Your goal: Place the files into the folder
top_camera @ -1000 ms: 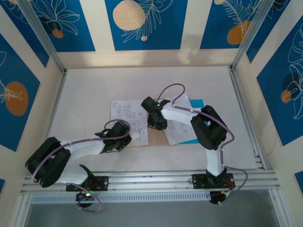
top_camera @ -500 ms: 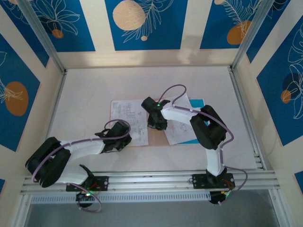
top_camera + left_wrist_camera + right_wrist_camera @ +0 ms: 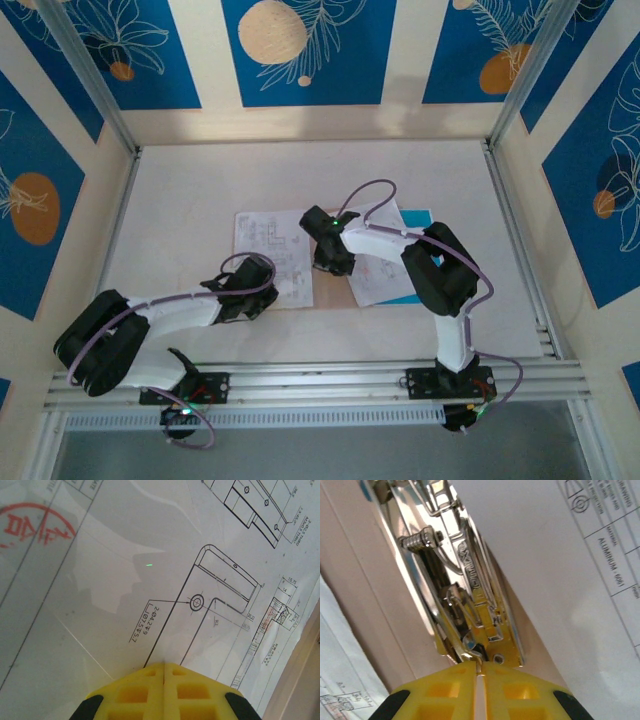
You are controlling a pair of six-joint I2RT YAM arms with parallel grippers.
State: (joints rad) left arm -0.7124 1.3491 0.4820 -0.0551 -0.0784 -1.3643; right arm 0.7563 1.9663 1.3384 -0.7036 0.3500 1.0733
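Two white printed sheets lie on the open folder [image 3: 332, 293], which sits in the middle of the table [image 3: 300, 170], a little toward the near side. The left sheet [image 3: 262, 240] covers the left half and the right sheet [image 3: 380, 280] covers the right half. I count one blue sheet [image 3: 420, 217]. It is under the right sheet, and its far right corner and a strip along the right and near edges stick out. Of the folder itself I see a thin brown strip between the two sheets and at their near edge. There is one metal clip [image 3: 465, 575], shiny, running along the brown card between the two sheets.

The left gripper [image 3: 164, 667] has its yellow fingers fully together with nothing between them, and its tip is down on the left sheet, over the line drawing. In that wrist view the right edge of the sheet is close by, with a tan surface beyond it.

The right gripper [image 3: 479, 667] is over the middle of the folder. Its fingers are pressed nearly together, with only a thin slit between them, and they pinch the thin lever at the near end of the metal clip.

For moving, the far half of the table is bare and there is wide room on the left of the papers. On the right, the right rail [image 3: 515, 240] is well apart from the blue corner.
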